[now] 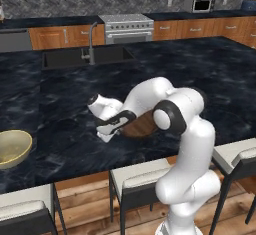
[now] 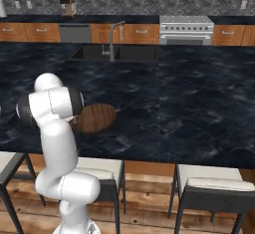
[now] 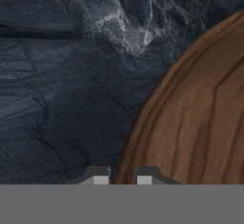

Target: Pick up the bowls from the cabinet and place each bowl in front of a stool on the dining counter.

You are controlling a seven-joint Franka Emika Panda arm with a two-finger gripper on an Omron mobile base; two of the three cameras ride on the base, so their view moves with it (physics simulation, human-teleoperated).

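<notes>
Evidently stiff, the dark wooden bowl sits on the table before a stool, its thin rim pinched between the nearly closed jaws, the best hold.

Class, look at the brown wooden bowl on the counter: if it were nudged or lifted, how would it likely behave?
The brown bowl looks like rigid wood grain, so it would probably keep its shape when gripped. Sitting wide and low on the glossy marble counter, it seems likelier to slide than tip when nudged. Its thin rim probably suits a pinch by the jaws, though its weight is unclear.
</notes>
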